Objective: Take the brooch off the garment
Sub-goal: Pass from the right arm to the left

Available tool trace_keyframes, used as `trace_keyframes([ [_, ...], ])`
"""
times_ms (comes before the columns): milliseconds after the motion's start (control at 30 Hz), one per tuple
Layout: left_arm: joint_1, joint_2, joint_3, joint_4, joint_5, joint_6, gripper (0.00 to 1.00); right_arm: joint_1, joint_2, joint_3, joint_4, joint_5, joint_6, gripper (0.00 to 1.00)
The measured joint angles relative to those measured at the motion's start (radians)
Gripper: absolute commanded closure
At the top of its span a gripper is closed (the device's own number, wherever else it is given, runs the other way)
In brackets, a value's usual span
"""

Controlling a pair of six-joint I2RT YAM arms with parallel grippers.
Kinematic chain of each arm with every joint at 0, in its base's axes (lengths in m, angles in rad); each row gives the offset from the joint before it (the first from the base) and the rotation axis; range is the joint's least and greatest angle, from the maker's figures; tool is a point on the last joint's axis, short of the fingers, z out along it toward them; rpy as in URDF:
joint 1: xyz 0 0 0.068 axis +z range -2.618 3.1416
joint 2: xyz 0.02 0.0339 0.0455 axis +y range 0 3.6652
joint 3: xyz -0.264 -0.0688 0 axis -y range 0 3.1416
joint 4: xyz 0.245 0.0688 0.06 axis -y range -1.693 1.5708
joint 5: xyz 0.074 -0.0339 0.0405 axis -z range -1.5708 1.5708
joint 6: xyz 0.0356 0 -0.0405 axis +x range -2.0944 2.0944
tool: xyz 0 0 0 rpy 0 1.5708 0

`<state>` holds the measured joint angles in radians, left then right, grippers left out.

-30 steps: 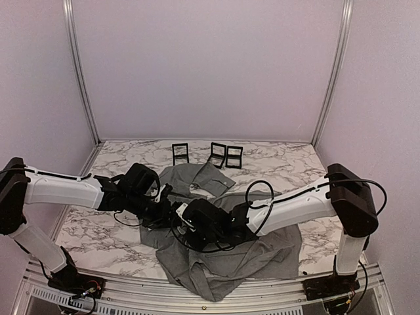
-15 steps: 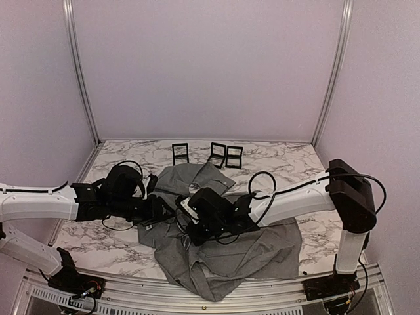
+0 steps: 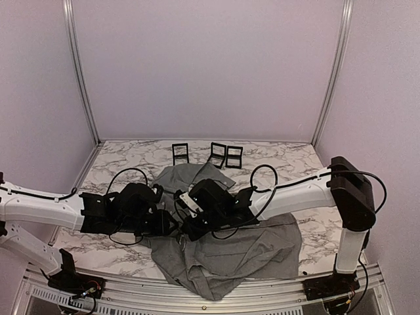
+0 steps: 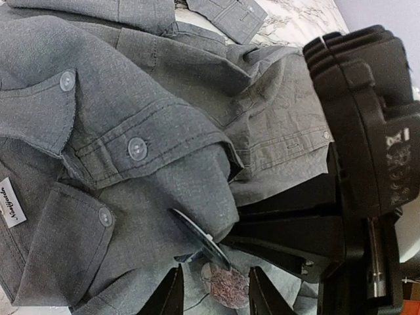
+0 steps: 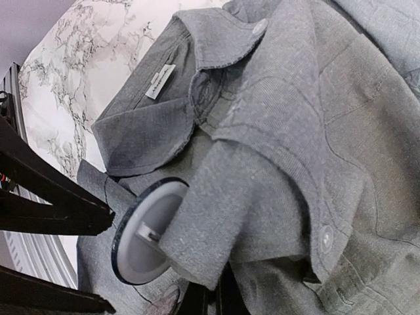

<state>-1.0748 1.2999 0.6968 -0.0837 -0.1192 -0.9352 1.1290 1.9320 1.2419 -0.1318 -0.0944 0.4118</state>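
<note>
Grey shirt (image 3: 249,246) lies crumpled on the near middle of the marble bench (image 3: 118,172), its hem toward the right. Just beyond, the right fingers (image 5: 211,303) are pinched tight on a raised fold of the shirt by the collar. The brooch (image 5: 147,233), a round grey-rimmed disc, sits on that fold, just left of the pinch. The left fingers (image 3: 168,224) point in from the left, parted partway and holding nothing, with the brooch just ahead of the gap between them. A white label (image 5: 161,81) shows inside the collar beyond. Three small black frames (image 3: 217,154) stand at the far edge.
</note>
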Motion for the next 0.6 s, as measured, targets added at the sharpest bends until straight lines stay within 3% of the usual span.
trace_keyframes([
  [600, -0.044, 0.074, 0.074, -0.072, -0.126, -0.018, 0.65, 0.0, 0.0, 0.003, 0.012, -0.035, 0.023, 1.0],
])
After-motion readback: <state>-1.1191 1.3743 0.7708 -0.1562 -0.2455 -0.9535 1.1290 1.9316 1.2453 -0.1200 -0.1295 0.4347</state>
